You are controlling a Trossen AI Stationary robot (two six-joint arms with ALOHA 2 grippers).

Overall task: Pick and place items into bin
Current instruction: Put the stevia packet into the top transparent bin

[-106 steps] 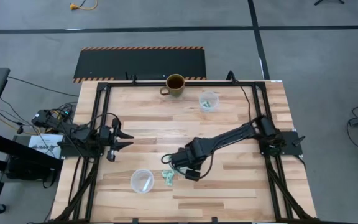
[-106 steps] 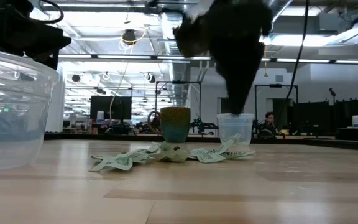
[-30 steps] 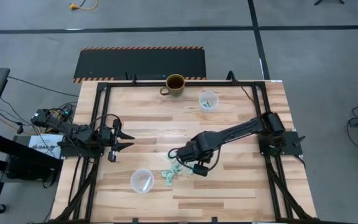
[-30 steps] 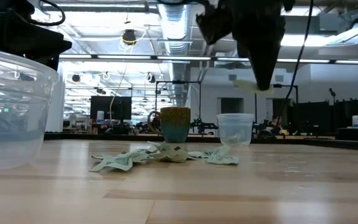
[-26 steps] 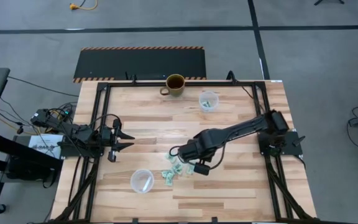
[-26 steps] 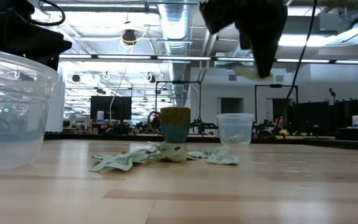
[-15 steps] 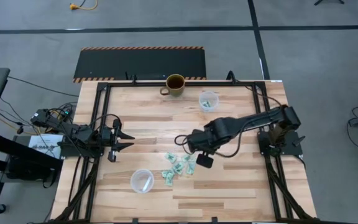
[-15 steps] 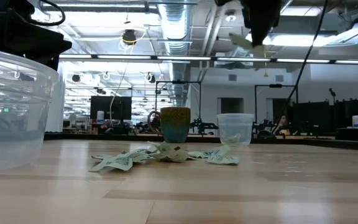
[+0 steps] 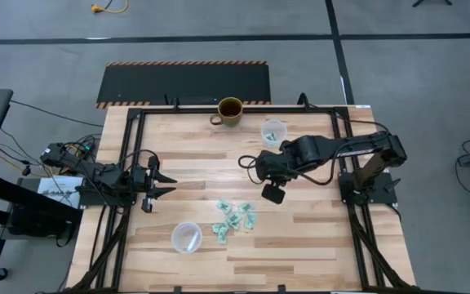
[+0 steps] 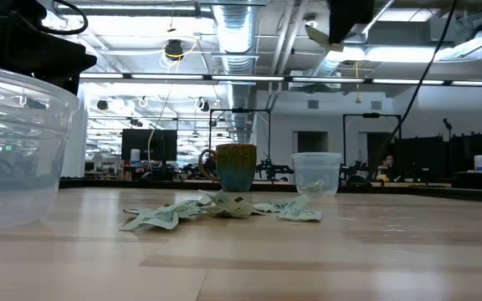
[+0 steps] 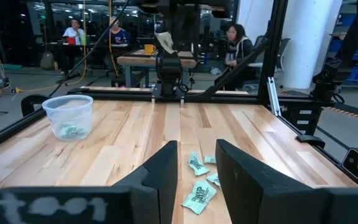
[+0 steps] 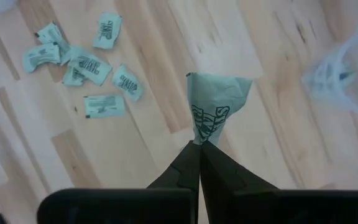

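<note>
My right end effector point(image 12: 199, 149), pinched shut on one pale mint-green crinkly wrapped piece point(image 12: 215, 107), has lifted it from the pile point(image 9: 235, 219) on the worktop point(image 9: 194, 163), toward the clear plastic cup point(image 9: 273, 132).

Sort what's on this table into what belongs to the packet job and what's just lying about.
Belongs to the job:
- held packet, pinched in the shut right gripper above the table
- loose packets on the wood
- far clear cup with packets inside

Just lying about:
- olive mug
- near clear cup, with a white strip inside
- left gripper, open, waiting at the table's left edge
</note>
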